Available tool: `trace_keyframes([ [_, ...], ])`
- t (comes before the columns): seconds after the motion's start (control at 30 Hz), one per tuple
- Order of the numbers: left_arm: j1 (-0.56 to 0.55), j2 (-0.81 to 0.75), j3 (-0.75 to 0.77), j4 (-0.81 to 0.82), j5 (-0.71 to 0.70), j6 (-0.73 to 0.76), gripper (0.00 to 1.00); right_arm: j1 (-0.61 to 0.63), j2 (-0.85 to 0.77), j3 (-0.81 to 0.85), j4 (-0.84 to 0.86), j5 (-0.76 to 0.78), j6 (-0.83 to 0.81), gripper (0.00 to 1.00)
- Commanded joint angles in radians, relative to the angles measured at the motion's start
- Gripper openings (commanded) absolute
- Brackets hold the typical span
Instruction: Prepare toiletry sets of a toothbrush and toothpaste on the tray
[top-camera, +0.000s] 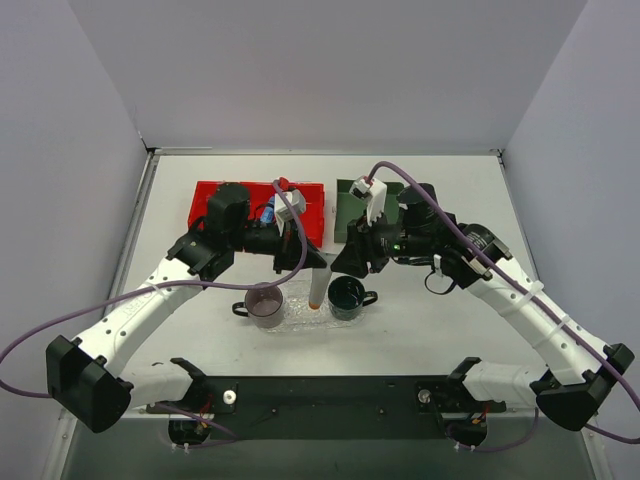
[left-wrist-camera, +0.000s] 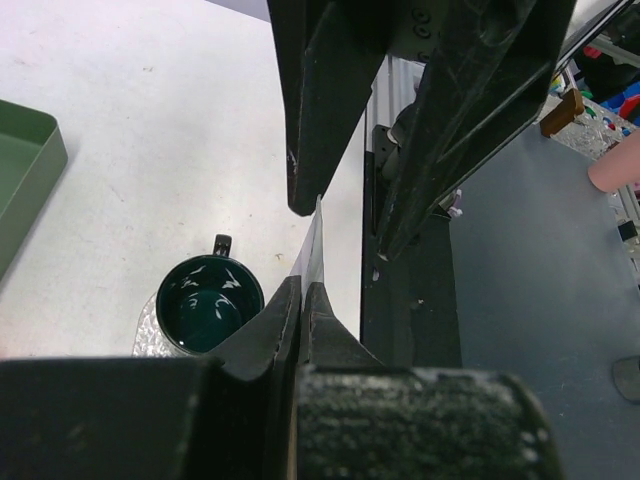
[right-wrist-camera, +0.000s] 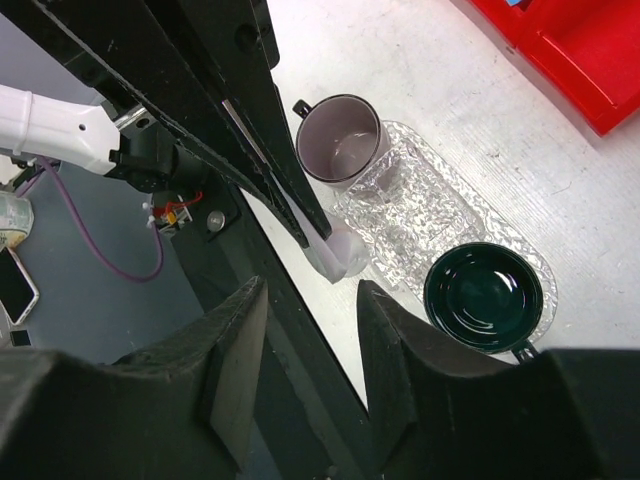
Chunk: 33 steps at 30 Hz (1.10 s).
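As the left tool (top-camera: 318, 264) pinches the toothpaste (top-camera: 316, 288) tight by its flat white end, the tube hangs cap-down over the middle of the tray (top-camera: 300, 322). That tray lies toward the near edge of the bench (top-camera: 430, 330), about midway along it. The orange cap points into the gap between the grey cup (top-camera: 265, 306) and the dark green cup (top-camera: 346, 297), both standing on the tray. Whether the cap touches the plastic I cannot tell from here. The right tool (top-camera: 352, 262) hovers on the far side of the green cup, jaws slightly apart with nothing in them.

To my eye the step is handing the tube to the right tool. Done well, that means holding it still until the right jaws have closed on it, before letting go. Released before that, it looks likely to topple against a rim. The right arm is close, so the left should hold steady and let it come to the tube.
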Motion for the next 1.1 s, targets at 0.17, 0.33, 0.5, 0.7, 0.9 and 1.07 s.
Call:
trace_keyframes([
  [0.17, -0.009, 0.004, 0.003, 0.083, 0.090, -0.004, 0.00, 0.019, 0.019, 0.034, 0.043, -0.057, -0.014, 0.30],
  [0.33, -0.016, 0.005, 0.003, 0.083, 0.093, -0.004, 0.00, 0.022, 0.016, 0.018, 0.065, -0.054, -0.007, 0.27],
  [0.5, -0.019, 0.004, 0.005, 0.082, 0.110, -0.005, 0.00, 0.025, 0.022, 0.010, 0.082, -0.054, -0.006, 0.21],
  [0.7, -0.020, 0.004, 0.003, 0.085, 0.109, -0.004, 0.00, 0.028, 0.030, 0.005, 0.085, -0.066, -0.004, 0.10],
  [0.9, -0.023, 0.004, 0.002, 0.085, 0.109, -0.004, 0.00, 0.032, 0.036, -0.010, 0.088, -0.068, -0.001, 0.00],
  [1.07, -0.026, 0.007, 0.000, 0.088, 0.103, -0.007, 0.00, 0.032, 0.018, -0.038, 0.102, -0.002, 0.005, 0.00],
])
